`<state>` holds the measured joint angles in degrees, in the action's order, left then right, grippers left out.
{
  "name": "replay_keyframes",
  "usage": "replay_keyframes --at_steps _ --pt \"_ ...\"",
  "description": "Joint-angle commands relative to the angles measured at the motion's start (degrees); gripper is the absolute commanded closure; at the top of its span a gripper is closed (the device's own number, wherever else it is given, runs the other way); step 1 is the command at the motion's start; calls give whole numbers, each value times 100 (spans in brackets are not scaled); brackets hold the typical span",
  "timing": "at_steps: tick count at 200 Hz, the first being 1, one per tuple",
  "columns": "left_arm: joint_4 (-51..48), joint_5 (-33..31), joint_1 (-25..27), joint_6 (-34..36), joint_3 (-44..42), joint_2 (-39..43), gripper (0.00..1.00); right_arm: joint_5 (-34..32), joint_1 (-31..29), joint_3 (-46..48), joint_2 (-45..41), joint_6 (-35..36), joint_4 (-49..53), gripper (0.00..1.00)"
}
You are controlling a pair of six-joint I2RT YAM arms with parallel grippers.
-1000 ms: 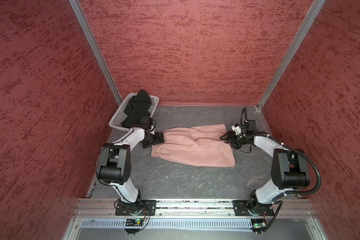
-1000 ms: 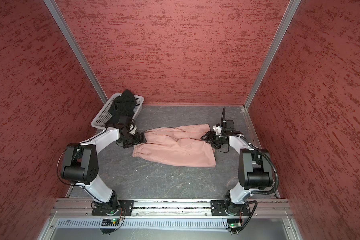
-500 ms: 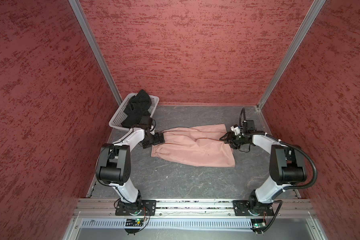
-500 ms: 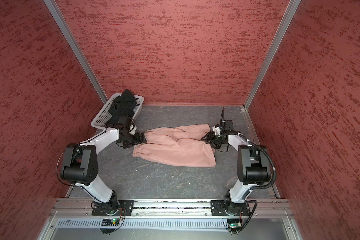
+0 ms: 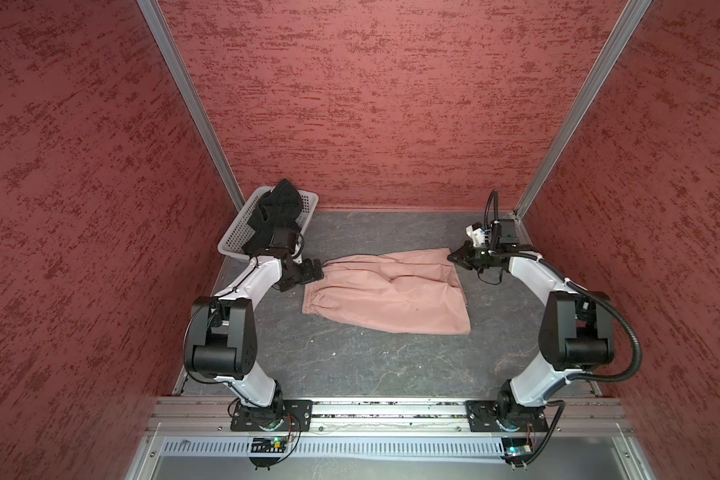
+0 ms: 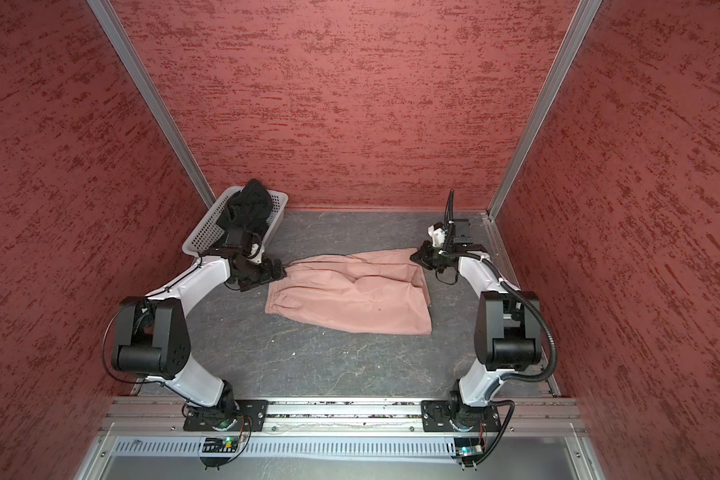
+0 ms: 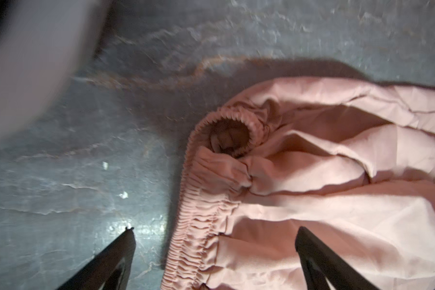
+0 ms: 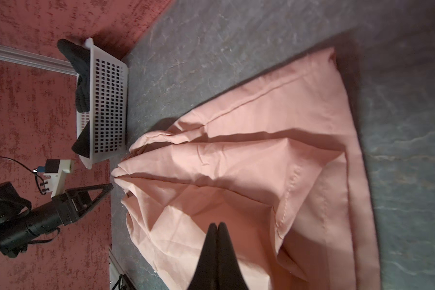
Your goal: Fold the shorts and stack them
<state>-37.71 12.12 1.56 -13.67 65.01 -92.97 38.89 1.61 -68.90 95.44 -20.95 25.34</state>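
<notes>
Pink shorts: right end effector shut near leg hem, hold unconfirmed; left end effector wide astride waistband. Shallow pinch could slip.

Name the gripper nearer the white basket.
Left. The left gripper sits just beside the basket, at the pink shorts' waistband; the right gripper is across the table, at their leg hem.

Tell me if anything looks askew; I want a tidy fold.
Yes. The pink shorts lie skewed and creased on the table, their elastic waistband curled into a loop at one end by the open left gripper. The black shorts are heaped in the basket, spilling over its rim.
</notes>
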Motion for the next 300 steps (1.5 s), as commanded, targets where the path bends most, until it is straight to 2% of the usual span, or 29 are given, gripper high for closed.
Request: replay_keyframes --at_steps 1,10,13,21,32,40,59,86,102,127,147,185,201,230,245,300 --pt "334 183 -41 -24 315 20 1 138 -26 -36 -293 281 -1 100" --pt "322 181 30 9 428 -78 1 -125 -27 -85 -279 300 389 99" --pt "310 183 53 17 463 -115 1 -261 -26 -133 -259 346 574 91" --pt "251 169 107 31 539 -207 1 -673 -23 -216 -207 443 1003 62" --pt "238 167 155 47 580 -326 1 -1099 -13 -154 -239 512 1287 47" --pt "238 182 161 49 578 -397 1 -1166 26 -35 -283 528 1327 36" --pt "272 201 168 79 574 -515 1 -1014 55 216 -288 565 1272 28" --pt "372 205 242 206 603 -612 1 -846 42 508 -71 585 772 27" --pt "335 216 286 239 640 -686 1 -1002 -7 415 216 616 582 27" --pt "259 140 407 312 662 -747 1 -803 -90 25 680 577 373 32" --pt "212 99 467 307 629 -775 1 -933 -219 -277 1081 590 581 34" --pt "225 89 467 261 539 -808 1 -1175 -336 -311 1445 592 472 36" --pt "197 123 467 256 571 -858 1 -1131 -384 -423 1564 559 472 46" --pt "142 143 473 251 609 -876 1 -752 -492 -545 1659 540 500 78" --pt "124 148 474 255 620 -871 1 -613 -487 -599 1602 478 536 100" --pt "98 116 472 275 605 -820 1 -468 -489 -1175 1113 321 624 100"
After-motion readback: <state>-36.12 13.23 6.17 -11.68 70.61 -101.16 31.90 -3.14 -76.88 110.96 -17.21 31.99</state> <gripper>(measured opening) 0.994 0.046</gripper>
